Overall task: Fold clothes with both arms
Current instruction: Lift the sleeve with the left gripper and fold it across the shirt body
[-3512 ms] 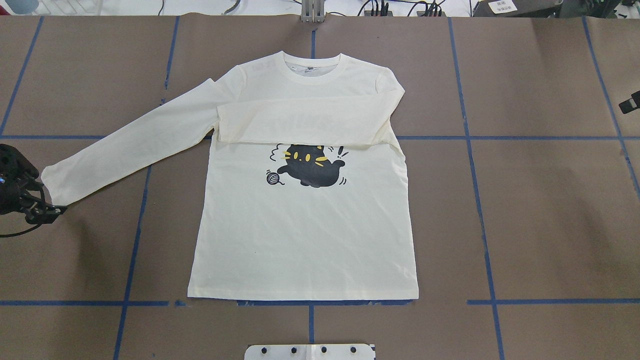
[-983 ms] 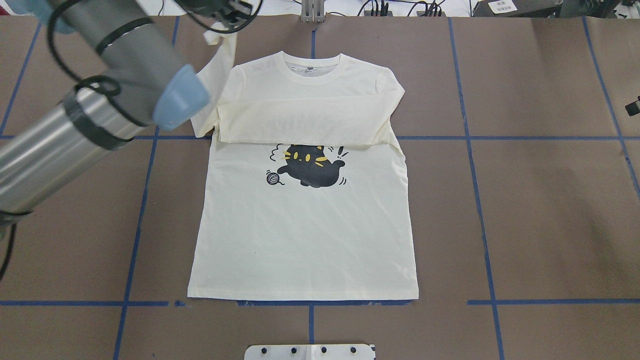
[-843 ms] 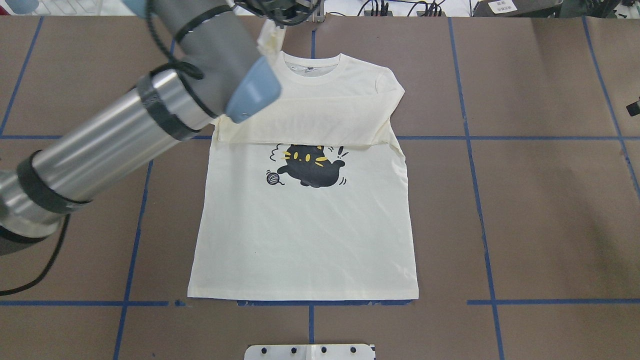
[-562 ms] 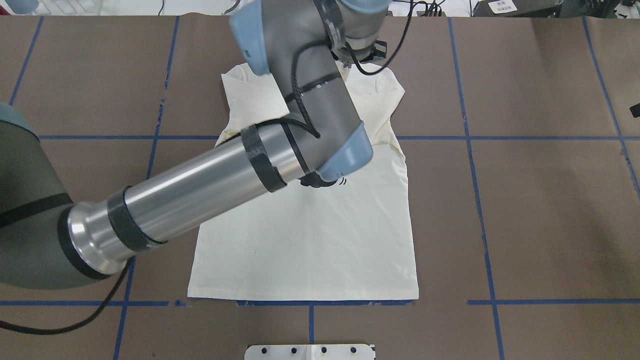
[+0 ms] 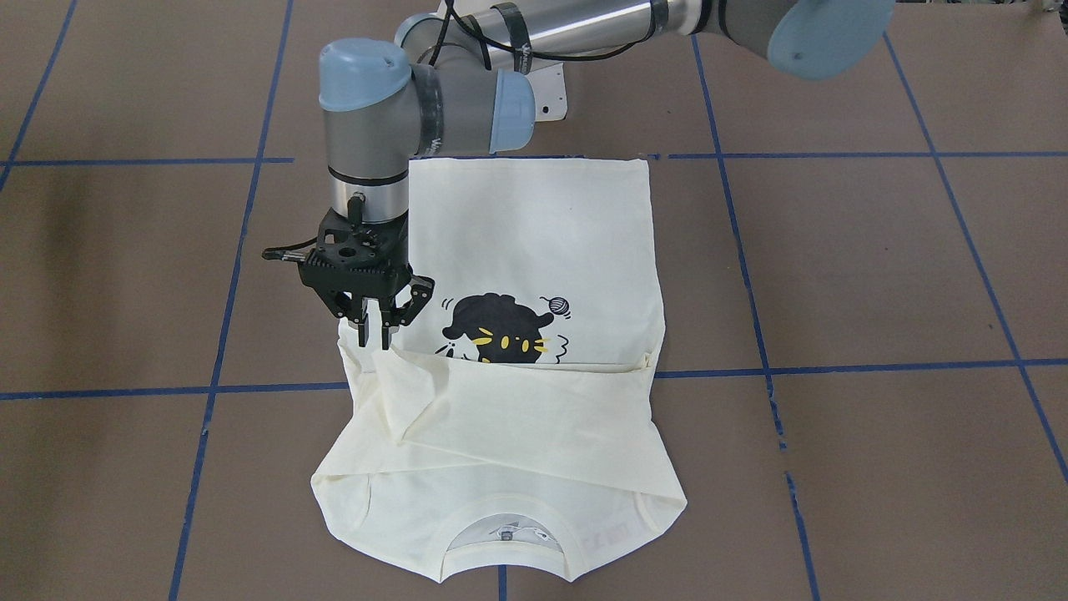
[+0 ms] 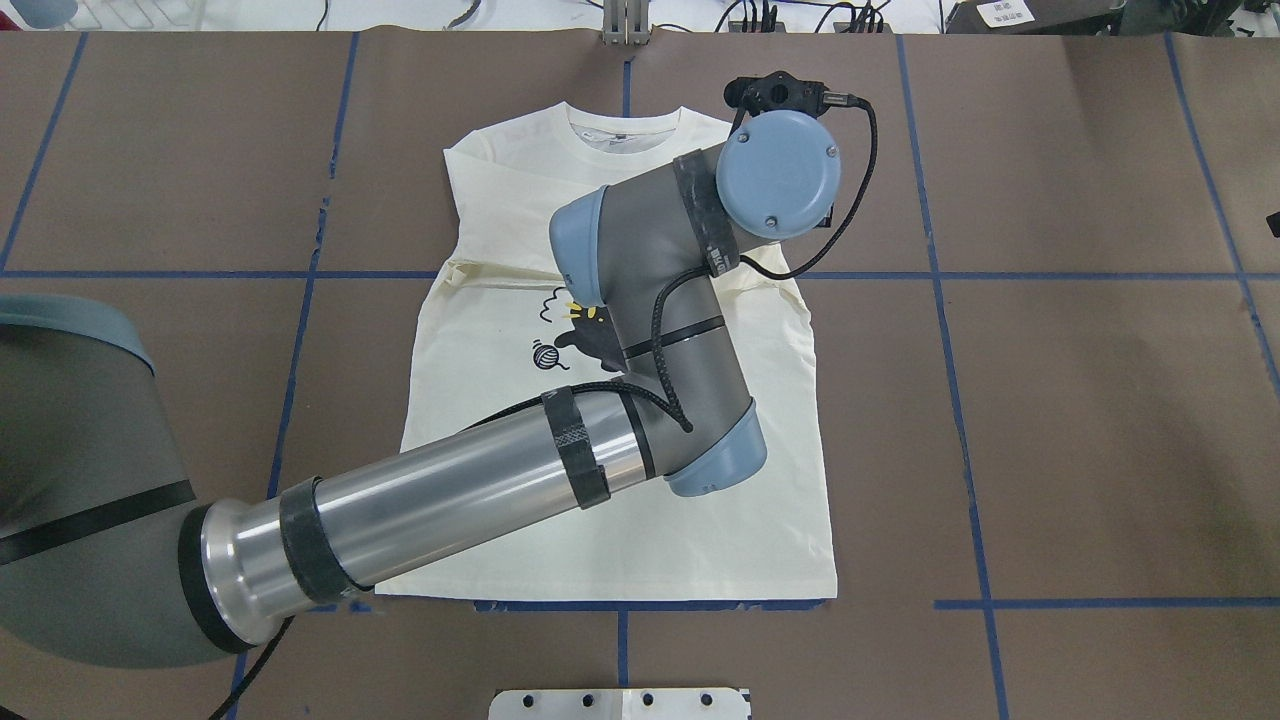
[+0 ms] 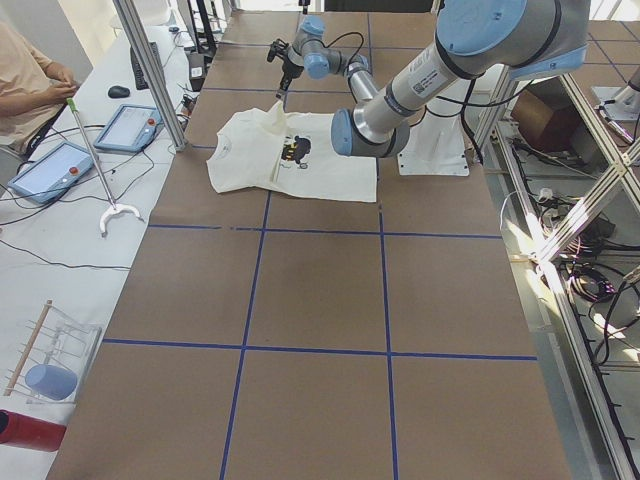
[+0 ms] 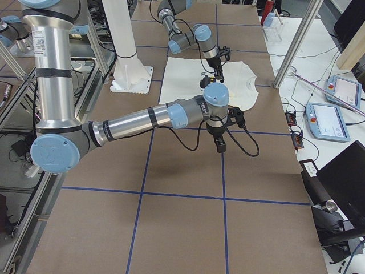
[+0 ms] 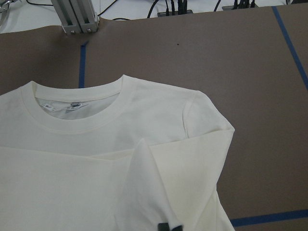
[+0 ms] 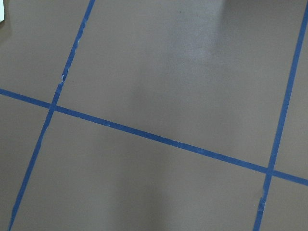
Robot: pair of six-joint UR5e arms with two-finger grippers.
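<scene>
The sleeve (image 5: 380,371) of the cream-white cotton shirt (image 5: 542,242) is being let go by the black left gripper (image 5: 373,332) before being lowered flat.

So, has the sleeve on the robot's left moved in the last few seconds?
Yes. The sleeve has swung off the blue tape line and across the shirt, and the left gripper is letting it go.

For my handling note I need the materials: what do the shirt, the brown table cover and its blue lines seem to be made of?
The shirt: soft matte cream knit, probably cotton; it drapes and creases where lifted. The table cover: matte brown sheet, likely paper; faint creases show. The blue lines: probably adhesive tape; their edges are ragged and broken in places.
</scene>
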